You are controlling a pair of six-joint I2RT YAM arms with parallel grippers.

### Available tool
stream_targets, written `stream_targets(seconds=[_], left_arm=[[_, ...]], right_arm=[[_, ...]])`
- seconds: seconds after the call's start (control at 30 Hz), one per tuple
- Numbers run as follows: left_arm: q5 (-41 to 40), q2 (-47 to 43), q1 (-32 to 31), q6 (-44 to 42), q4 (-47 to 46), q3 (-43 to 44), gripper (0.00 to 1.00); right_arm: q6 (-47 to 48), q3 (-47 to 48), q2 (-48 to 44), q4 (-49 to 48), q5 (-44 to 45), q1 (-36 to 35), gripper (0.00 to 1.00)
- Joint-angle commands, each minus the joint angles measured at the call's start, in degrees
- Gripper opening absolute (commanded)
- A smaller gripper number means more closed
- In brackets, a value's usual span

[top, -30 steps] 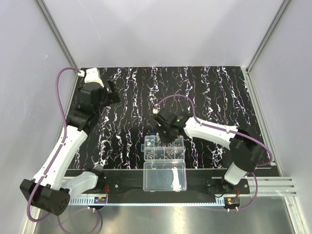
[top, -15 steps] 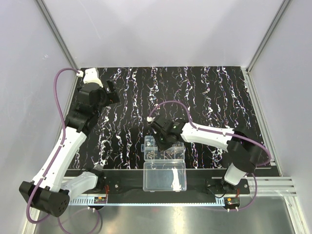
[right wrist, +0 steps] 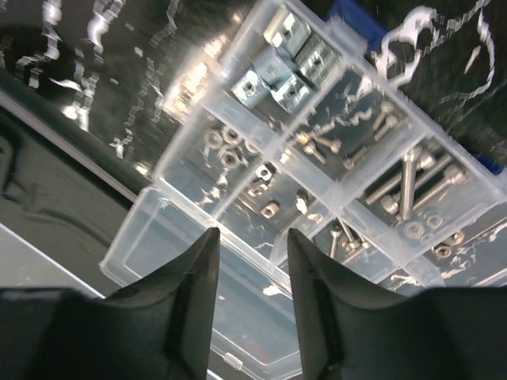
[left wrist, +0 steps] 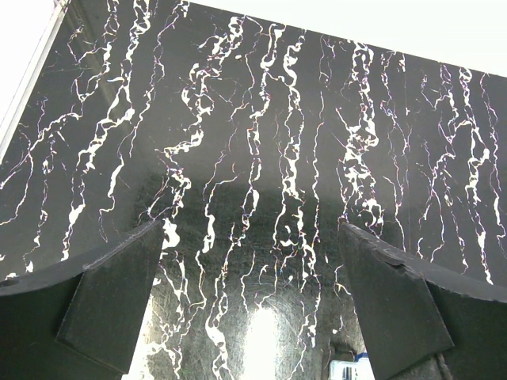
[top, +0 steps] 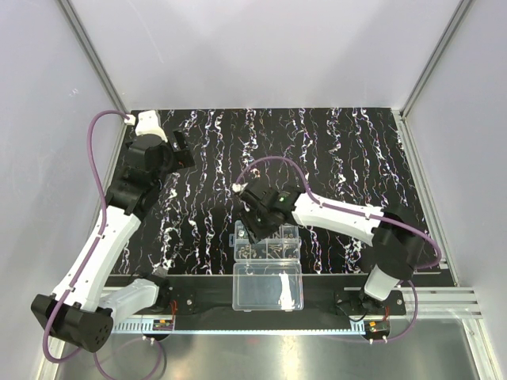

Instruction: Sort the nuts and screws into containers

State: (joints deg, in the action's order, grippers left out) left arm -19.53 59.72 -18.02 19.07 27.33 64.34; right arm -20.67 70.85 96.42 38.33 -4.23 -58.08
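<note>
The containers [right wrist: 317,166] are the divided half of a clear organizer box [top: 268,241] near the table's front edge. In the right wrist view, screws [right wrist: 408,186] lie in its right-hand compartments. Round nuts [right wrist: 226,150] and square nuts [right wrist: 269,210] lie in the middle ones. My right gripper [right wrist: 252,237] hovers open over the seam between the compartments and the lid, with nothing between its fingers. From above, the right gripper [top: 250,229] is over the box's left end. My left gripper [left wrist: 252,229] stands wide open over bare mat at the far left [top: 184,150].
The undivided clear lid half [top: 268,286] lies open toward the arm bases. A black mat with white streaks [top: 348,150] covers the table. Larger square metal blocks [right wrist: 277,75] fill the box's far compartment. Grey walls close in both sides.
My right gripper has moved left and toward the front over the box's left end, and its jaws have opened. The left arm has not moved.
</note>
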Motion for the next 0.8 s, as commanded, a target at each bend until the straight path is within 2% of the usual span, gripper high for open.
stream_targets(seconds=[0.0, 0.03, 0.17, 0.27, 0.33, 0.57, 0.77], left_arm=[[-0.16, -0.84, -0.26, -0.09, -2.46, 0.62, 0.99], [-0.16, -0.84, -0.26, -0.09, -2.46, 0.62, 0.99], [-0.6, -0.75, -0.26, -0.26, -2.46, 0.7, 0.99], [-0.6, -0.75, -0.17, -0.35, -2.46, 0.62, 0.99], [-0.6, -0.57, -0.17, -0.44, -2.46, 0.7, 0.99], [-1.3, -0.05, -0.17, -0.79, -2.46, 0.62, 0.99], [-1.74, 0.13, -0.17, -0.96, -2.46, 0.62, 0.99]], right_arm=[[2.29, 5.7, -0.88, 2.8, -0.08, -0.45, 0.47], [2.73, 7.36, -0.88, 3.24, 0.71, -0.36, 0.48], [-0.68, 11.67, 0.52, 5.7, 13.0, 2.7, 0.61], [-7.95, 16.5, 5.33, 8.86, 14.07, 10.15, 0.61], [-10.7, 19.57, 8.42, 9.93, 11.8, 13.51, 0.61], [-7.99, 31.36, 22.47, 8.26, 16.27, 14.75, 0.61], [-3.51, 37.95, 29.51, 5.71, 19.87, 15.02, 0.59]])
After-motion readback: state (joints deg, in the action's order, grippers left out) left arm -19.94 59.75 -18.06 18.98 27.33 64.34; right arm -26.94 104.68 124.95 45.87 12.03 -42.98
